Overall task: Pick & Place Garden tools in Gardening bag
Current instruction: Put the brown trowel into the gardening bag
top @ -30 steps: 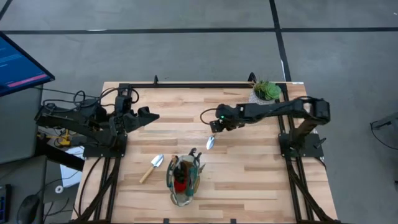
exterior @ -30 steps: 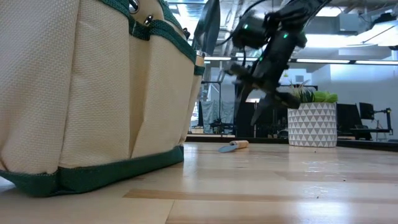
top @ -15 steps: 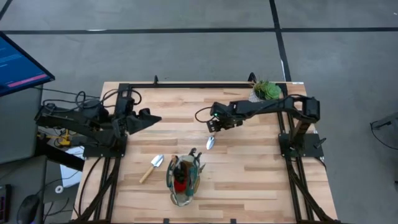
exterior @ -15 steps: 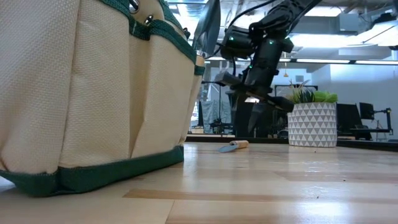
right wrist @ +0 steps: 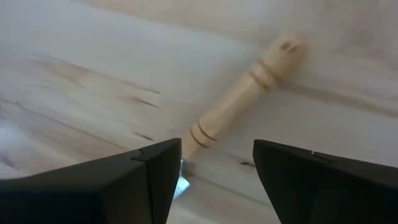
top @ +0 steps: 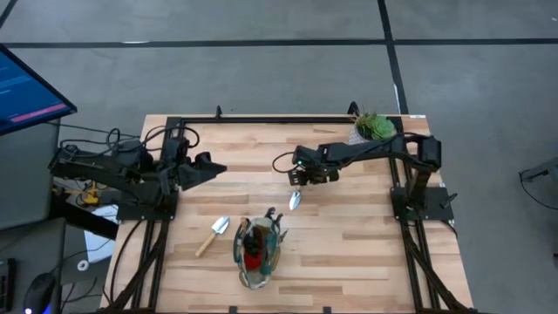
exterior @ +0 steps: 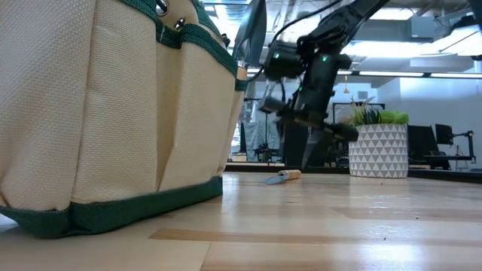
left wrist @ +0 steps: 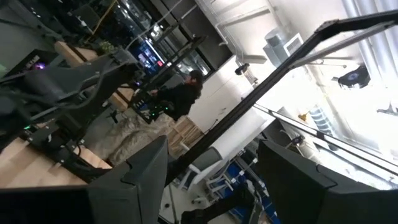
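Pale grained tabletop (right wrist: 93, 74), turned wooden handle (right wrist: 239, 93)

No legible text, label, brand, number or sign appears in any view. The blue monitor screen (top: 26, 87) at the far left of the table shows pink and pale bands, but its content is too small to read.

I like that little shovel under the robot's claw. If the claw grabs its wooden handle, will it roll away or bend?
The trowel probably won't bend: its metal blade and wooden handle look stiff. The handle is round, so it might roll a little on the smooth table if nudged, though the wider blade should stop it. The right gripper, open above the handle, could slip on that smooth wood.
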